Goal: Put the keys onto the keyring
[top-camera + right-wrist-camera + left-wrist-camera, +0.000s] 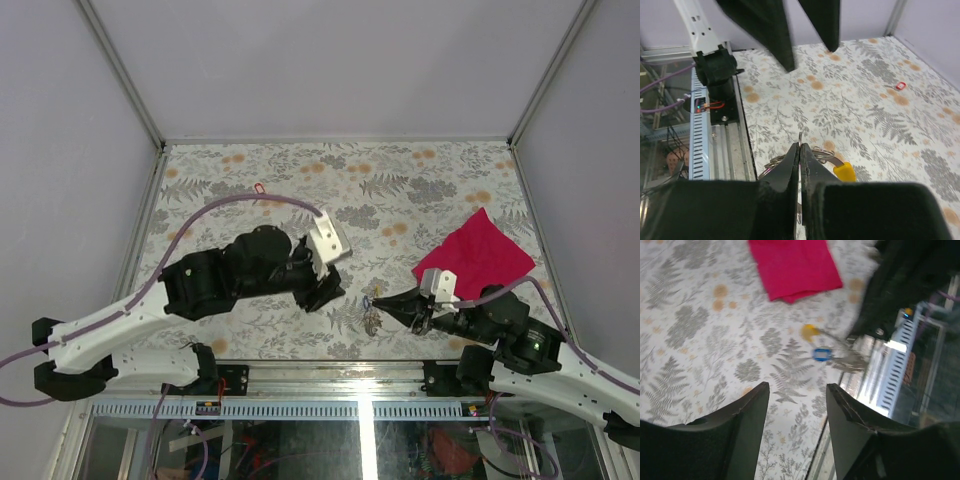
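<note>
- While your right gripper [800, 148] has its fingers pinched together on the wire of the keyring [847, 362], hold it dead steady at the near edge of the fern-print table [420, 170]. That ring is basically your fixture.
- Your left gripper [797, 387] is spread apart with nothing in it, hovering just beside the ring. Looks to me like the step in hand is sending it off for a key.
- The yellow key [844, 172] sits right by the ring, touching or near enough. I can't tell if it's threaded on or only caught there, so check before you count it.
- There's a small blue round thing [821, 354] next to the ring as well, too blurry to say what it is.
- The red key [260, 188] is well apart from all that, out toward the far left of the table. I'd guess that's the one to fetch. Come down on the coloured head and leave the blade sticking out, since it's tiny and flat and will probably skate.
- Black key: not spotting it in any view.
- Containers: none that I can see, no tray or box. Only the red key lies straight on the table, and the magenta cloth [478, 255] just lies by the right arm.
</note>
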